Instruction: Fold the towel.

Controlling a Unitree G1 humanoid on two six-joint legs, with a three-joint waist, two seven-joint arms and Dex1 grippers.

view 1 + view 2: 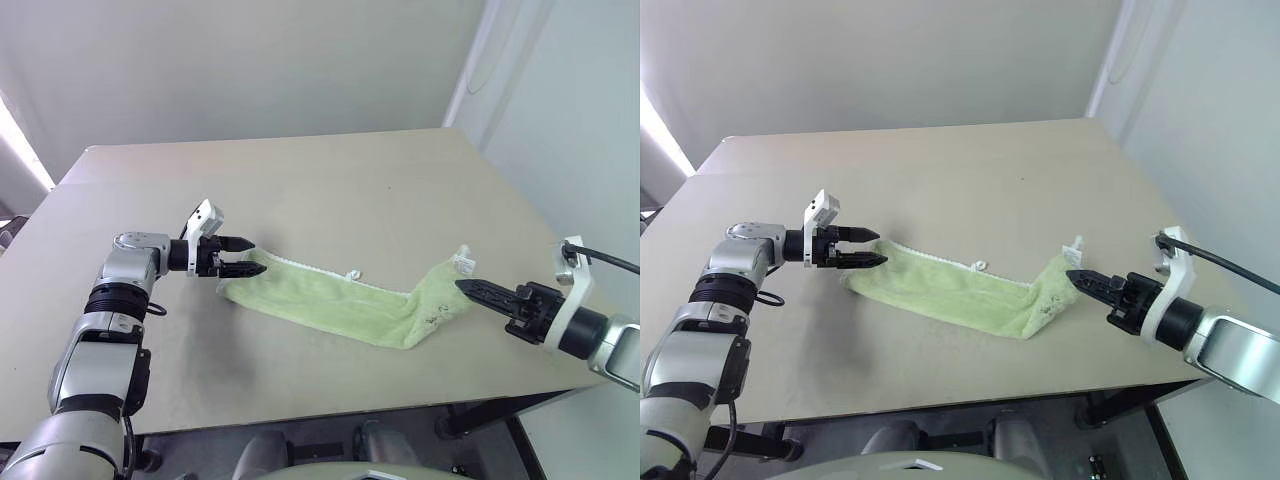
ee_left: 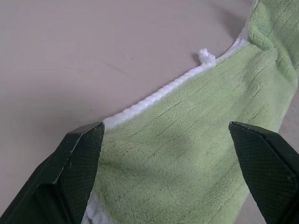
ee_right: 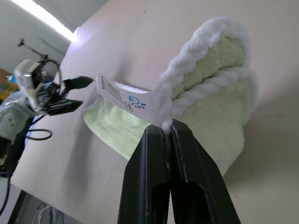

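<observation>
The pale green towel (image 1: 330,305) lies bunched in a long strip across the table. Its right end rises off the surface, where my right gripper (image 1: 462,285) is shut on the white-edged corner (image 3: 187,70), beside a printed white label (image 3: 124,95). Small black marks (image 1: 432,318) show near that raised end. My left gripper (image 1: 258,255) hovers open just over the towel's left end, its fingers (image 2: 79,158) spread either side of the cloth with nothing between them. A small white loop (image 2: 205,56) sticks out from the towel's far edging.
The beige table (image 1: 300,180) has bare room behind the towel and to its left. Its front edge (image 1: 350,405) runs close below the towel, and the right corner lies near my right arm. A pale wall (image 1: 560,120) stands to the right.
</observation>
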